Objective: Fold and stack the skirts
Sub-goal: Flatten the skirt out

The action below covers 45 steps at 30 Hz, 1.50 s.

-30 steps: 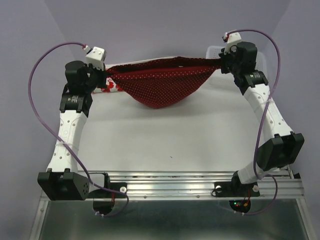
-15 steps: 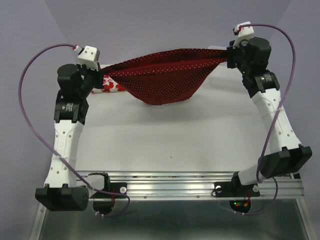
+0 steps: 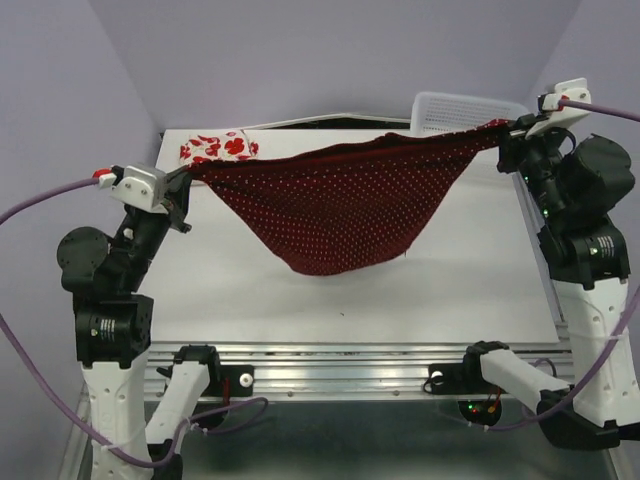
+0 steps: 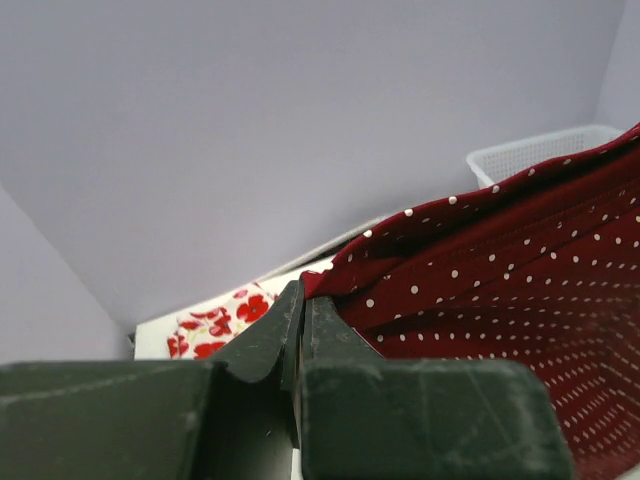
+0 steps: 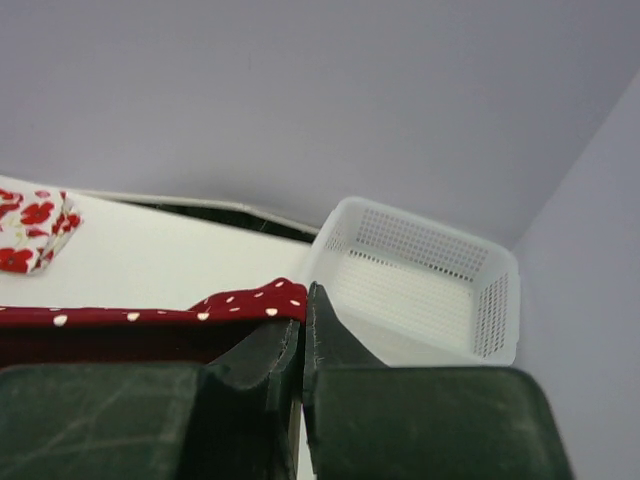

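The left gripper point(image 3: 186, 184) is closed on one top corner of the dark red dotted skirt point(image 3: 340, 210), and the cloth leaves its fingers toward 3 o'clock. The skirt is held stretched above the table point(image 3: 250, 290), long axis 9 to 3 o'clock, belly sagging toward 6 o'clock. The right gripper point(image 3: 506, 128) is clamped on the opposite corner, cloth leaving toward 9 o'clock. The floral skirt point(image 3: 218, 147) lies bundled at 11 o'clock. For laying down, both corners are judged to need equal lowering.
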Tool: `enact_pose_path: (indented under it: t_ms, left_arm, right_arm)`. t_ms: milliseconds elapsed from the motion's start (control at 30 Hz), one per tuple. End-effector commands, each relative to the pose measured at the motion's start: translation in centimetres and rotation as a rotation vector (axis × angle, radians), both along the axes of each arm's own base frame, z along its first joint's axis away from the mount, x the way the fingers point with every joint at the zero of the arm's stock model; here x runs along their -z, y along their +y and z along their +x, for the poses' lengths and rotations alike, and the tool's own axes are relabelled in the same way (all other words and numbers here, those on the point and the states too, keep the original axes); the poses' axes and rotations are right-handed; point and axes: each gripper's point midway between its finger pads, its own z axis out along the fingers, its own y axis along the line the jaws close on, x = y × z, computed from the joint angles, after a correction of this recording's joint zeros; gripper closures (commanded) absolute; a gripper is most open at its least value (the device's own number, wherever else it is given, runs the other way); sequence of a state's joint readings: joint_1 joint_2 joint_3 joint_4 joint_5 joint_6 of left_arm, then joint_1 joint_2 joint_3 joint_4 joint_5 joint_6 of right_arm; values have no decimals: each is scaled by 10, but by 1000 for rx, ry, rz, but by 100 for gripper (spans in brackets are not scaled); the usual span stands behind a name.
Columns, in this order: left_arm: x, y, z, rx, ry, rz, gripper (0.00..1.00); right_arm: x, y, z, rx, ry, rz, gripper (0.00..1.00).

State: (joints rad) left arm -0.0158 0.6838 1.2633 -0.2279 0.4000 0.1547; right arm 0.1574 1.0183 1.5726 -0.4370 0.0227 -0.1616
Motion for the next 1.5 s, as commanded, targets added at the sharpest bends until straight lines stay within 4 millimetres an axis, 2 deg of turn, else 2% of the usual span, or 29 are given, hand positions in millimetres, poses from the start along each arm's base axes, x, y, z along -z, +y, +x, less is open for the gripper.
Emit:
enact_pose_path:
  t_ms: [0, 33, 67, 100, 167, 200, 300, 333, 400, 433, 467, 500, 533, 567, 633, 667, 700, 733, 767, 800, 833, 867, 933, 967, 1000, 1100, 1233, 1333, 1467]
  left_arm:
    - [53, 5, 49, -34, 175, -20, 100]
    - [59, 5, 57, -35, 198, -30, 100]
    - [69, 6, 68, -40, 230, -40, 100]
    - [84, 7, 91, -55, 282, -55, 100]
    - [98, 9, 116, -67, 331, -55, 100]
    - [122, 12, 144, -91, 405, -56, 100]
    - [129, 9, 185, -96, 439, -41, 97]
    - [160, 7, 214, -94, 517, -11, 83]
    - [188, 0, 256, -101, 609, 36, 48]
    - [154, -1, 274, -105, 552, 35, 40]
    - [154, -3, 286, -95, 568, 45, 35]
    - [167, -5, 286, -82, 646, 60, 34]
    - [162, -8, 297, -55, 640, 77, 33]
    - [162, -6, 294, -58, 652, 77, 32]
    - [150, -5, 274, -18, 620, 156, 31]
    - [171, -11, 258, 49, 658, 187, 31]
    - [162, -8, 232, 97, 624, 275, 32]
    - [174, -9, 215, 142, 644, 314, 32]
    - [183, -10, 198, 180, 661, 354, 34]
    - [229, -17, 164, 268, 782, 374, 35]
    - [229, -18, 139, 316, 746, 445, 37]
    - [270, -21, 106, 381, 852, 454, 42]
    - [290, -24, 66, 462, 840, 565, 45]
    - [324, -33, 35, 527, 908, 601, 47]
    - [326, -30, 26, 497, 874, 661, 49]
    - [367, -41, -15, 552, 913, 799, 51]
    - [380, -50, -27, 578, 906, 860, 50]
    - [388, -56, -31, 608, 914, 875, 49]
    - [403, -64, -34, 597, 902, 924, 50]
  right_arm:
    - [72, -5, 44, 56, 193, -15, 99]
    - [83, -4, 55, 59, 219, -15, 99]
    - [107, -1, 77, 66, 282, -15, 99]
    - [119, 2, 90, 62, 312, -13, 99]
    - [145, 10, 117, 38, 383, -17, 99]
    - [170, 18, 143, 17, 447, -22, 99]
    - [218, 40, 194, -63, 555, -21, 94]
    - [230, 46, 206, -79, 586, -13, 68]
    - [257, 54, 241, -100, 653, -29, 20]
    - [263, 54, 253, -92, 667, -36, 13]
    - [267, 53, 261, -90, 682, -56, 7]
    - [271, 53, 263, -94, 713, -74, 3]
    - [261, 52, 268, -109, 681, -123, 0]
    - [257, 54, 264, -135, 674, -145, 0]
    - [249, 55, 237, -191, 701, -185, 0]
    - [249, 52, 222, -240, 715, -241, 0]
    - [253, 59, 199, -317, 748, -255, 1]
    - [256, 61, 180, -368, 758, -285, 3]
    - [263, 60, 139, -437, 778, -337, 6]
    - [267, 65, 116, -496, 785, -337, 11]
    - [274, 66, 94, -535, 795, -353, 24]
    - [287, 67, 56, -605, 831, -363, 29]
    - [301, 68, 25, -659, 866, -370, 40]
    - [309, 69, 9, -708, 885, -384, 43]
    - [326, 71, -15, -741, 937, -373, 46]
    - [348, 79, -42, -791, 976, -374, 47]
    - [393, 95, -61, -808, 953, -433, 46]
    - [415, 108, -72, -810, 935, -466, 47]
    - [432, 113, -60, -744, 929, -452, 49]
